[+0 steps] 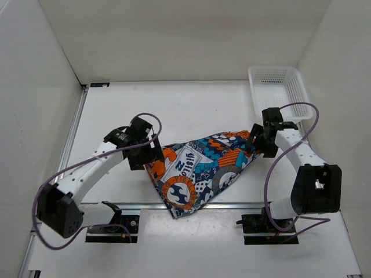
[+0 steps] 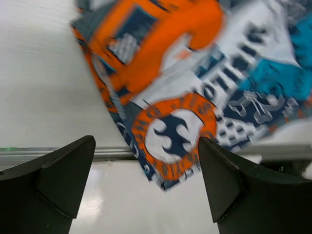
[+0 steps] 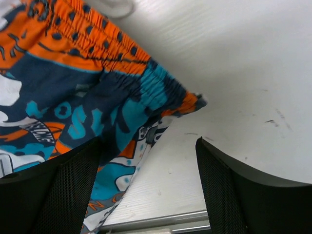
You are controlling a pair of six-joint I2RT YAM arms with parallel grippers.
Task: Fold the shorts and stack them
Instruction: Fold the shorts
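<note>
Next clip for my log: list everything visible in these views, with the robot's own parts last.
table: one, white, walled in by white panels
shorts: one pair, teal, orange, white and navy print, lying on the table at centre front
basket: one, white plastic mesh, far right corner
rail: one, silver, running across the front, under the shorts' lower tip
cables: two, purple, one looping on each side
arms: two, white and black, reaching in from either side
left gripper: black, open, at the shorts' left edge
right gripper: black, open, at the waistband corner

White table, white walls
</note>
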